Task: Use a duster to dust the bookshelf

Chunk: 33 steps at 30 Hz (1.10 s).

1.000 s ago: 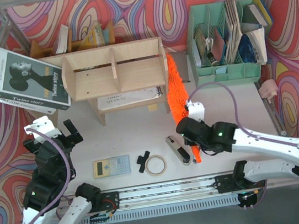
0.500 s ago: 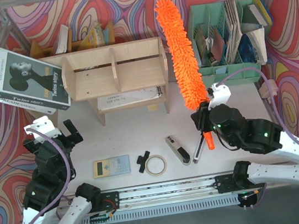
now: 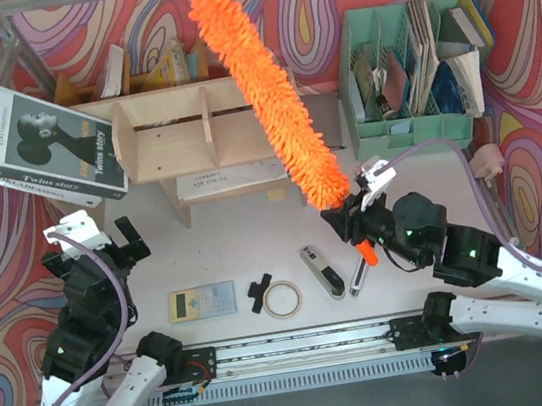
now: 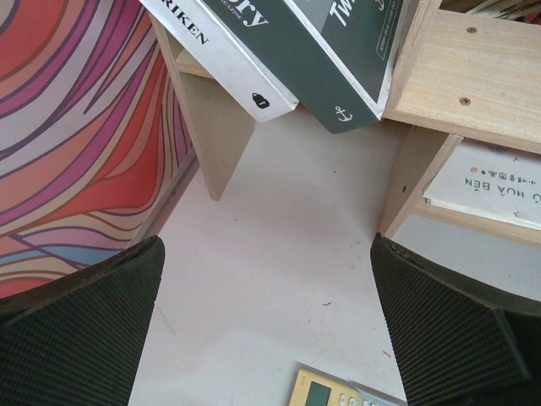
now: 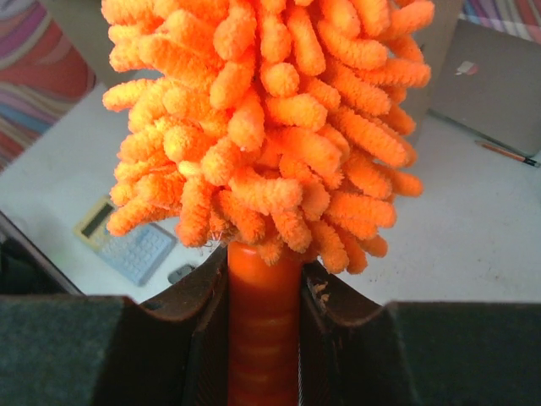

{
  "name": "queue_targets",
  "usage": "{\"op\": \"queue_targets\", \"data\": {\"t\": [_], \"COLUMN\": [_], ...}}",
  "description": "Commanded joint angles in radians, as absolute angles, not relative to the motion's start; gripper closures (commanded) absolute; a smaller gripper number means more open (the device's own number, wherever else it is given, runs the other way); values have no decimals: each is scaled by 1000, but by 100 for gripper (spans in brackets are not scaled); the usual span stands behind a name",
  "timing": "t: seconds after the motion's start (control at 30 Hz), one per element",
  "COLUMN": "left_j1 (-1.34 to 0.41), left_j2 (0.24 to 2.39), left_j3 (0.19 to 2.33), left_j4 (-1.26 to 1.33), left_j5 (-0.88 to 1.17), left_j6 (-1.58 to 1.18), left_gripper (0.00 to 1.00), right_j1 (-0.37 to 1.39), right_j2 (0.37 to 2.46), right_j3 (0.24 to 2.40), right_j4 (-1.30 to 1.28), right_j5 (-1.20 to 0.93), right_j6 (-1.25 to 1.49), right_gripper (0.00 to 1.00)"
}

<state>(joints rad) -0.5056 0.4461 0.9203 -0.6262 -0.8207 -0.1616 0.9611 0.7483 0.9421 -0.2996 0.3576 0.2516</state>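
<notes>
Right gripper (image 3: 355, 223) is clenched on the short smooth orange plastic handle (image 5: 262, 313) of the long fluffy bright-orange chenille duster (image 3: 266, 93). The right wrist view shows both jaws pressed to the handle's sides just below the fluffy head.

Key relation: the duster's long axis runs from the right gripper up and away to the far left. In the top view the head crosses over the right end of the wide light plywood bookshelf (image 3: 167, 107), and its tip reaches past the back edge, against the swirly backdrop. The head looks raised above the shelf. Contact with the top board cannot be told from these views.

The bookshelf lies far-left of the right gripper, its three compartments opening toward the arms. Its length runs left-right, so the duster sits diagonal to it, not along it.

Left gripper (image 4: 266, 338) is released, jaws wide, nothing between them. It is raised near the shelf's left leg, under the dark green and white book (image 3: 36, 145) that leans on the left end. It is nearer that end but holds no tool, so the right arm has the job.

Judgement: the coming move needs the head tipped down onto the top board or into the right compartment, then swept leftward along the shelf. Risk: the long head could clip the mint green plastic file organizer (image 3: 412, 128) on the right if it swings back.
</notes>
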Motion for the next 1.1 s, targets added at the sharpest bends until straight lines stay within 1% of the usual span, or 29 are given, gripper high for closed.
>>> {"op": "queue_targets", "data": {"t": [0.0, 0.2, 0.53, 0.63, 0.77, 0.93, 1.07], "left_j1": [-500, -501, -500, -500, -501, -500, -501], "left_j2": [446, 452, 446, 447, 449, 452, 451], "left_j3": [924, 924, 923, 925, 925, 925, 923], "left_j4": [-628, -625, -624, -625, -624, -626, -624], "left_j5": [-845, -846, -850, -850, -849, -848, -848], "left_j6": [-167, -166, -166, -165, -164, -165, -165], "left_gripper": [1, 1, 2, 1, 2, 2, 2], "right_j1": [959, 959, 981, 998, 1060, 1158, 1184], "right_j2": [691, 655, 723, 736, 777, 842, 889], "right_j3": [845, 710, 645, 627, 608, 588, 606], "right_j4": [-92, 45, 89, 74, 43, 31, -19], "right_j5": [257, 158, 87, 31, 14, 69, 56], "right_j6": [139, 49, 12, -12, -34, -43, -36], "right_gripper": [100, 100, 100, 100, 100, 100, 100]}}
